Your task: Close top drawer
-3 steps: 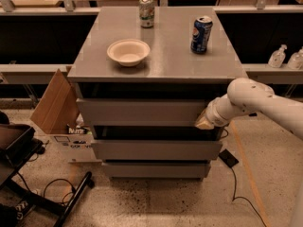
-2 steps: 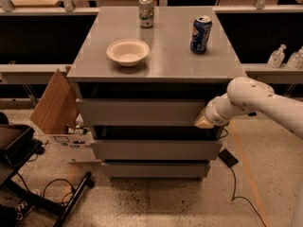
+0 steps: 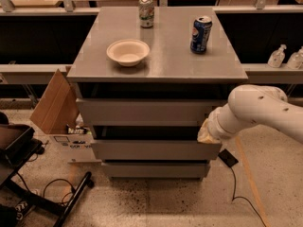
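Note:
The top drawer (image 3: 142, 111) is a wide grey handle-less front, uppermost of three, just under the cabinet top. It stands out slightly, with a dark gap above it. My gripper (image 3: 207, 131) is at the end of the white arm coming in from the right. It sits in front of the right end of the top drawer's front, near its lower right corner. Its tip is a pale yellowish shape held away from the drawer face.
On the cabinet top (image 3: 161, 63) stand a white bowl (image 3: 128, 51), a green-white can (image 3: 147, 11) and a blue can (image 3: 200, 34). Two more drawer fronts (image 3: 154, 149) lie below. A cardboard box (image 3: 54, 103) and black stand (image 3: 28, 174) are at left; a cable (image 3: 234, 174) runs on the floor at right.

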### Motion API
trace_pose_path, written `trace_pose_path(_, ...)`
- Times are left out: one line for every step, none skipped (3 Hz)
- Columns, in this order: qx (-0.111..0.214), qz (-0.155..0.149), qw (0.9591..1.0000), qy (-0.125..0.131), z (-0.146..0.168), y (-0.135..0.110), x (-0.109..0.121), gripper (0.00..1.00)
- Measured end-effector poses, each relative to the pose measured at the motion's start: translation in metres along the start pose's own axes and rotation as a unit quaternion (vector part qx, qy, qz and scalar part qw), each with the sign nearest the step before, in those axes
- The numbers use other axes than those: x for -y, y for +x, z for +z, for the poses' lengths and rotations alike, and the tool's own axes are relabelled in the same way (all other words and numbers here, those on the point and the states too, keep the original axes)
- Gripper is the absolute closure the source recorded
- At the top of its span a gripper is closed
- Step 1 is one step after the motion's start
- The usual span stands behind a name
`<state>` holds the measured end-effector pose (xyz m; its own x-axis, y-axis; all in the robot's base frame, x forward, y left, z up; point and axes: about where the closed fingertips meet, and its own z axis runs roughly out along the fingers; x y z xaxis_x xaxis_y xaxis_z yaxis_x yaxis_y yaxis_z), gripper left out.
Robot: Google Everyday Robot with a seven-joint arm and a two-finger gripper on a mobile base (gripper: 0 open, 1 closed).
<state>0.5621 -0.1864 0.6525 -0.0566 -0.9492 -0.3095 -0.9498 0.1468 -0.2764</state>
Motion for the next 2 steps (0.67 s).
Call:
trace_pose_path(-0.054,-0.049,0.9972,-0.016,-0.056,0.003,-0.055,1.00)
trace_pose_path(-0.123,-0.084,0.9888,-0.012,-0.146,0.013,-0.070,1.00)
